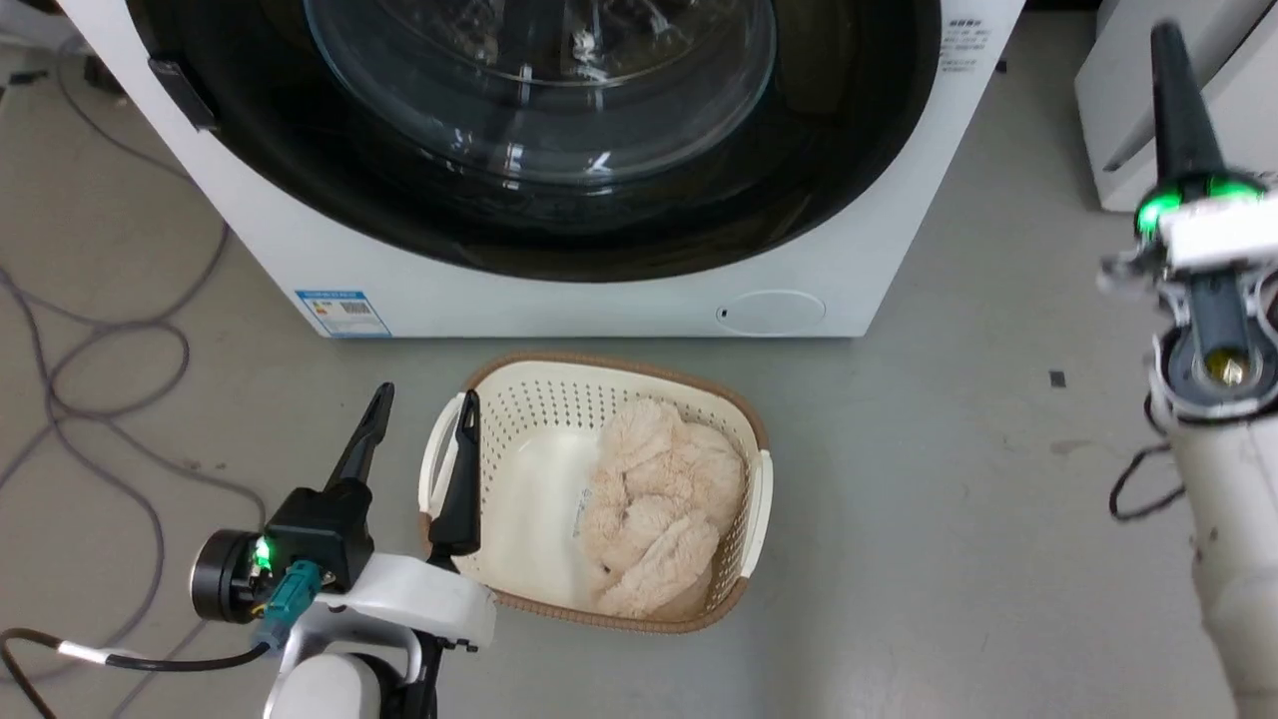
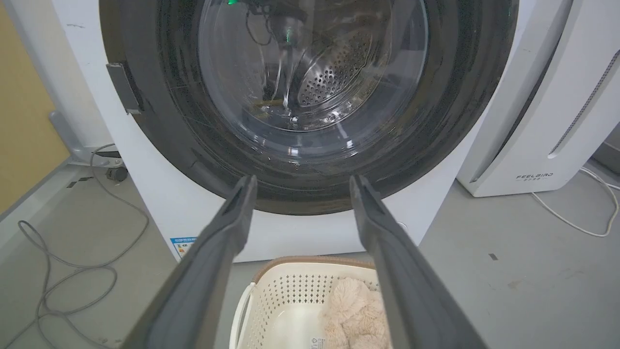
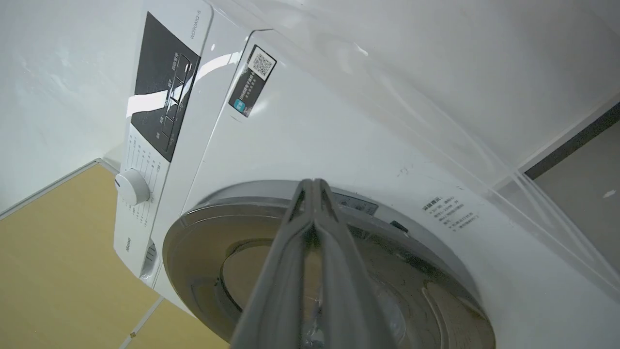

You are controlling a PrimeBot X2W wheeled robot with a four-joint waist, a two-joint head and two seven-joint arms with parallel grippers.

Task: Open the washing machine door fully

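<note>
I see the washing machine (image 1: 619, 300) standing on the floor (image 1: 949, 499). The washing machine door (image 1: 539, 130) stands slightly ajar; a gap is visible at its rim.

1. Left hand (image 1: 426, 396): released, fingers spread, nothing between them. It hangs low in front of the machine, apart from the door, and points at the door's lower edge.
2. Right hand (image 3: 315, 184): clenched, fingers pressed together, gripping nothing. It is raised off the machine's right side. From its wrist camera the tips appear over the door's upper rim; I cannot tell whether they touch.
3. Basket (image 1: 744, 419): on the floor just in front of the machine, with plush fabric (image 1: 659, 499) inside.
4. White appliance (image 2: 533, 121): beside the machine, on its right.
</note>
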